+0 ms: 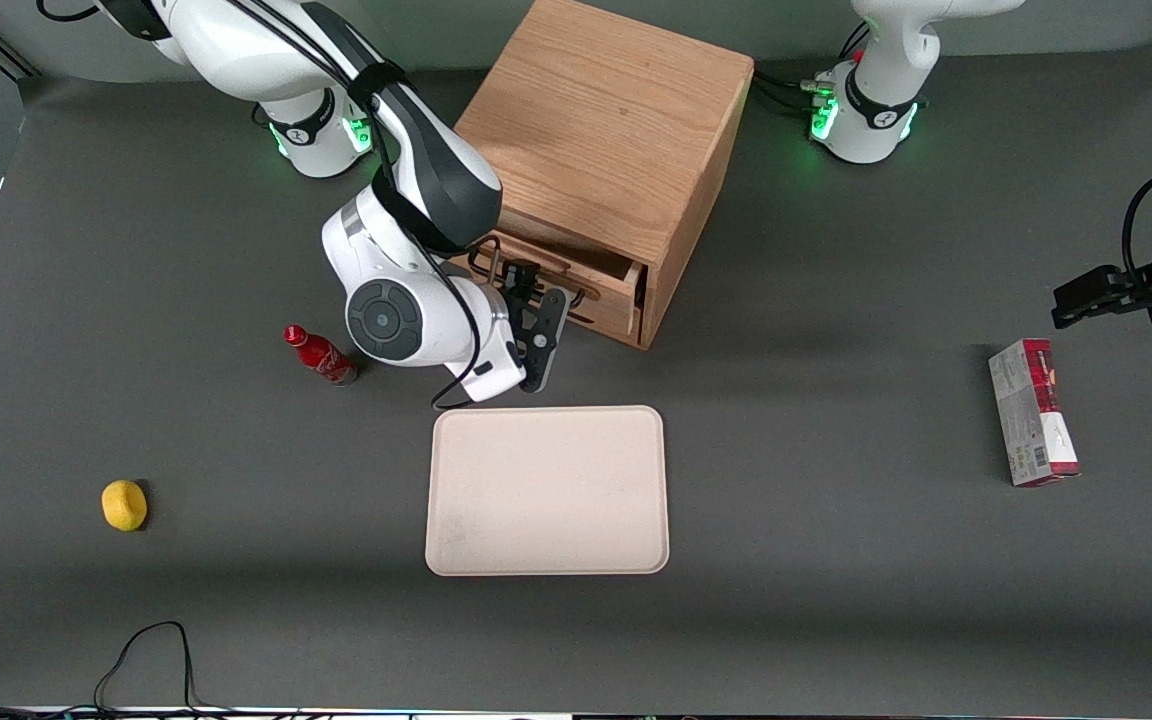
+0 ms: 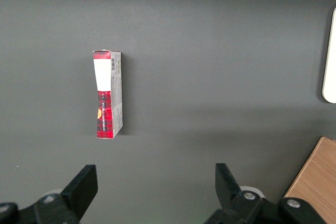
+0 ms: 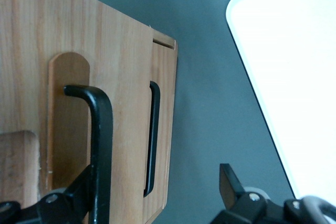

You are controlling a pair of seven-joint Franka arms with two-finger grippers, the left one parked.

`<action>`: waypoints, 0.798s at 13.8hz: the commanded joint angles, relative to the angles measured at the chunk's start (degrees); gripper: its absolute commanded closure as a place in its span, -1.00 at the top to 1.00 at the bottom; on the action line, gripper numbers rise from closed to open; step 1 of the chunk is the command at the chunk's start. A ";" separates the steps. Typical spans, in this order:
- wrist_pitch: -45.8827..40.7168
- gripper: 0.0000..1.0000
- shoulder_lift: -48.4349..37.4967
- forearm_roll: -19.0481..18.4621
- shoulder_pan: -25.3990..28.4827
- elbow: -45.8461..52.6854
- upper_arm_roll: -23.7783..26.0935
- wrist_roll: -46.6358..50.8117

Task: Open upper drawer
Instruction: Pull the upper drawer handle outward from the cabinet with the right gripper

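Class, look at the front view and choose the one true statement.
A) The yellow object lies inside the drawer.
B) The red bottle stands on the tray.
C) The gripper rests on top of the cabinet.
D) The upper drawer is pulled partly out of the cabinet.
D: the upper drawer juts from the cabinet front, with the gripper at its black handle; its fingers stand apart.
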 commanded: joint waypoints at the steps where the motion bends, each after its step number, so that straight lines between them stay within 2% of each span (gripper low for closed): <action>1: 0.20 1.00 0.99 -1.01 0.00 1.54 -0.35 -1.35; 11: 0.99 1.00 1.51 -1.45 -2.20 3.47 -0.44 -3.55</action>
